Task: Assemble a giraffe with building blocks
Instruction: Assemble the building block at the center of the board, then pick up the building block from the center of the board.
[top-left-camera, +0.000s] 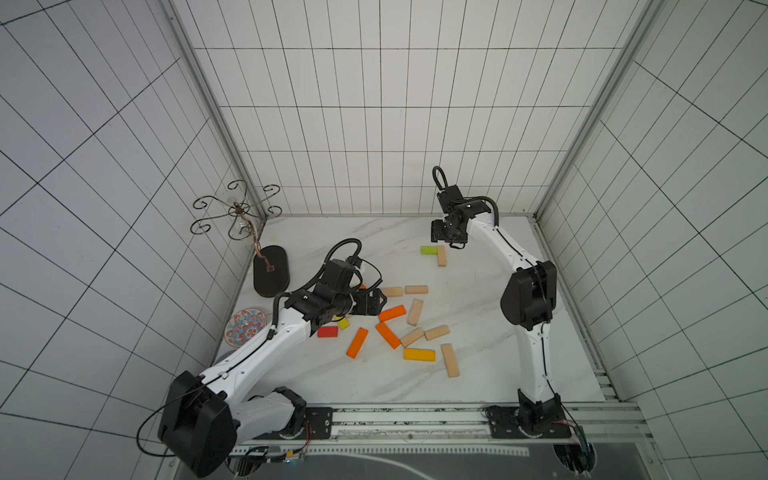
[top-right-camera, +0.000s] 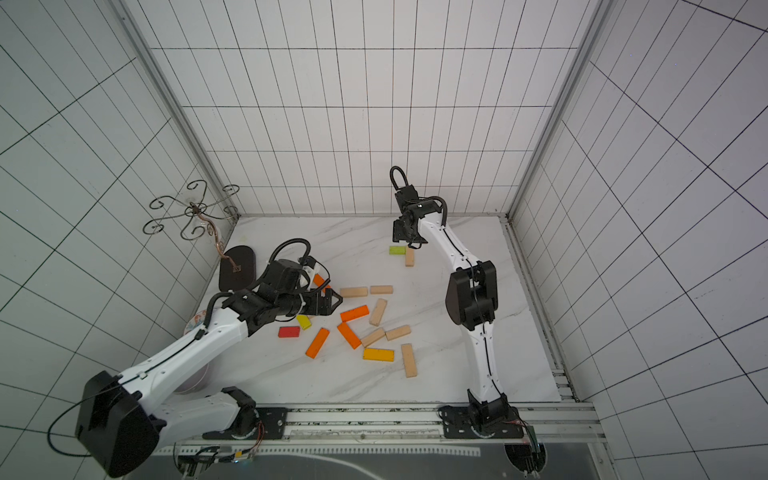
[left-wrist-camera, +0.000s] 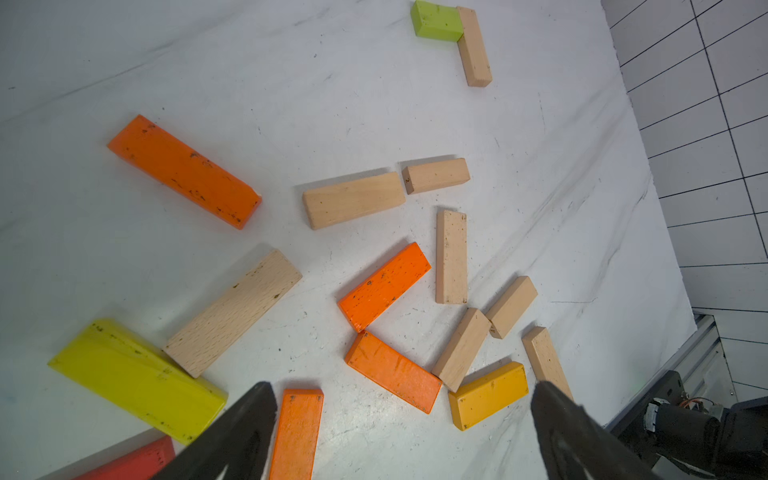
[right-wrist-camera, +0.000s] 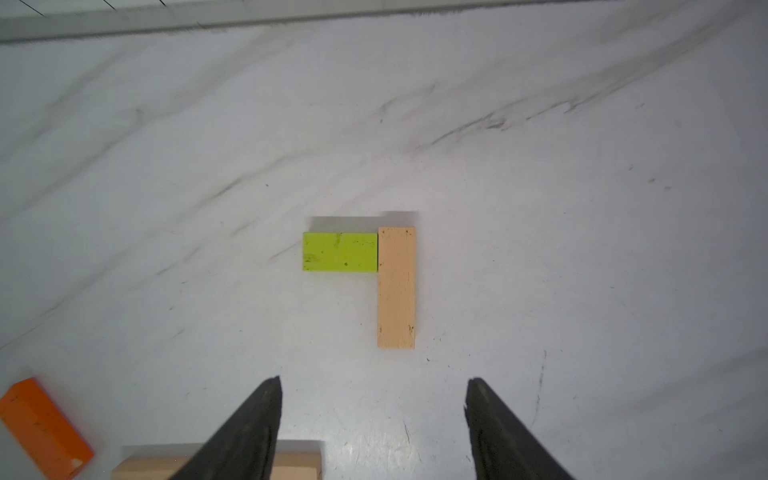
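Note:
Building blocks lie flat on the marble table (top-left-camera: 498, 332). At the back, a lime green block (top-left-camera: 428, 249) (right-wrist-camera: 340, 252) touches the side of a pale wood block (top-left-camera: 441, 255) (right-wrist-camera: 396, 286), making an L. My right gripper (top-left-camera: 446, 239) (right-wrist-camera: 374, 380) hangs just above them, open and empty. Mid-table is a loose scatter: orange blocks (top-left-camera: 392, 313) (left-wrist-camera: 384, 286), pale wood bars (top-left-camera: 414, 311), a yellow-orange block (top-left-camera: 419, 354) (left-wrist-camera: 488, 395), a red block (top-left-camera: 327, 331) and a yellow block (top-left-camera: 343, 323) (left-wrist-camera: 137, 378). My left gripper (top-left-camera: 376, 301) (left-wrist-camera: 402, 388) hovers open over the scatter's left side, holding nothing.
A dark oval stand base (top-left-camera: 271, 271) with a wire scroll stand (top-left-camera: 237, 208) sits at the back left. A round patterned plate (top-left-camera: 245, 326) lies by the left wall, partly under my left arm. Tiled walls enclose three sides; a metal rail (top-left-camera: 415, 415) runs along the front.

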